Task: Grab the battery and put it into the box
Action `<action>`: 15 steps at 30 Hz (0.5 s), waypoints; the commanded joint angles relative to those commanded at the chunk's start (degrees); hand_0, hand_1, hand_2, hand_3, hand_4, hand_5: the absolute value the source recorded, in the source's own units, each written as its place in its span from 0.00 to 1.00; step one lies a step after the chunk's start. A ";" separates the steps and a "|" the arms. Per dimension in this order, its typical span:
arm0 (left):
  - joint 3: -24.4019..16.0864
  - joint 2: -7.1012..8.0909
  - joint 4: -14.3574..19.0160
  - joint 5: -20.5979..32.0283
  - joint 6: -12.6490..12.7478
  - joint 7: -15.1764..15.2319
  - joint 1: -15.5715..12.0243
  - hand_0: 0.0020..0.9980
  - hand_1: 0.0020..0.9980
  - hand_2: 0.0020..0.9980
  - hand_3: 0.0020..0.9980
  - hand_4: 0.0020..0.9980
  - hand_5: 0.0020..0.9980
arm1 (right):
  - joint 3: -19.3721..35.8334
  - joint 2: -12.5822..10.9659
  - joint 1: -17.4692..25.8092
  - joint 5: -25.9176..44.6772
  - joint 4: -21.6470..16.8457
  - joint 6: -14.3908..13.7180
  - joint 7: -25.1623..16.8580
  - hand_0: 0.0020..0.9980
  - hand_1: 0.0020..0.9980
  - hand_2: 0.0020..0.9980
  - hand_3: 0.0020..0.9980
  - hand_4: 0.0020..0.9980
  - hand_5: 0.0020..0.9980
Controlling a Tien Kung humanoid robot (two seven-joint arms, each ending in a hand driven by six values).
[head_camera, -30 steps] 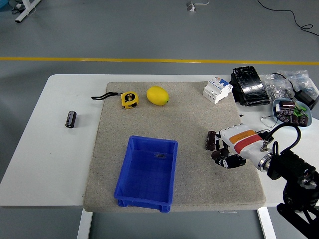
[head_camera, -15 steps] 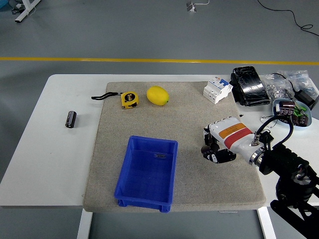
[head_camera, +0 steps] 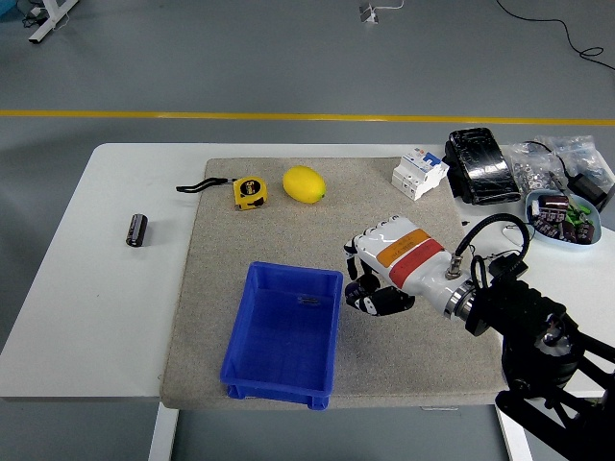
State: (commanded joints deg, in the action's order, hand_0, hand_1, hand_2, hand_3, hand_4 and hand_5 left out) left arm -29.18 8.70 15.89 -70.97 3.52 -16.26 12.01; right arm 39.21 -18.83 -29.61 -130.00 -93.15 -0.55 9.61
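Pickup judged not yet done, nor placing. Right robot hand (head_camera: 384,274) out over the grey mat (head_camera: 384,211), roughly midway between the tabletop's far and near edges, clenched with the dark fingers (head_camera: 377,302) curled under the white palm. Appears to be grasping nothing, the short dark shape at the hand's leading side being only the black fingers. Just beside the right rim of the blue box (head_camera: 288,272), not yet above its opening. Box itself toward the tabletop's near edge, on the mat, long side running near to far, apparently nothing inside but a small mark or label on the floor. Left to do, as a judgement: grasp the battery, carry it toward the tabletop's left edge until over the box, lower, then release. Left arm nowhere to be seen. Elsewhere on the white tabletop (head_camera: 96,307): a loose black cylinder (head_camera: 137,230) lying off the mat near the left edge, well apart from the hand and untouched; a yellow tape measure (head_camera: 250,191) and a lemon (head_camera: 304,183) on the mat toward the far edge; a white breaker unit (head_camera: 420,173) and assorted clutter at the far right corner.
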 joint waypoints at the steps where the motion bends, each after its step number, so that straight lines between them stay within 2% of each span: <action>1: -0.09 0.02 0.00 -0.09 -0.04 -0.03 -0.01 0.71 0.70 0.73 0.64 0.67 0.67 | -0.31 0.47 -0.17 0.00 0.02 -0.01 0.01 0.12 0.19 0.34 0.41 0.88 0.24; 11: -0.98 0.40 -0.02 -1.17 -0.50 -0.39 -0.23 0.71 0.71 0.73 0.64 0.67 0.67 | -9.15 6.50 -4.08 0.23 -0.07 -0.44 -0.21 0.12 0.19 0.34 0.40 0.88 0.24; 15: -1.32 0.53 -0.02 -1.51 -0.63 -0.53 -0.21 0.71 0.71 0.73 0.64 0.67 0.67 | -11.03 7.56 -5.11 0.95 1.59 -0.85 -0.33 0.12 0.19 0.35 0.42 0.90 0.22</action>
State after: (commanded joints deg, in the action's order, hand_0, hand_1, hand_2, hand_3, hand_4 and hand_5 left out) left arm -30.50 9.23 15.87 -72.48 2.89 -16.79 11.80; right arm 28.18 -11.27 -34.72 -129.05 -91.56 -1.40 9.28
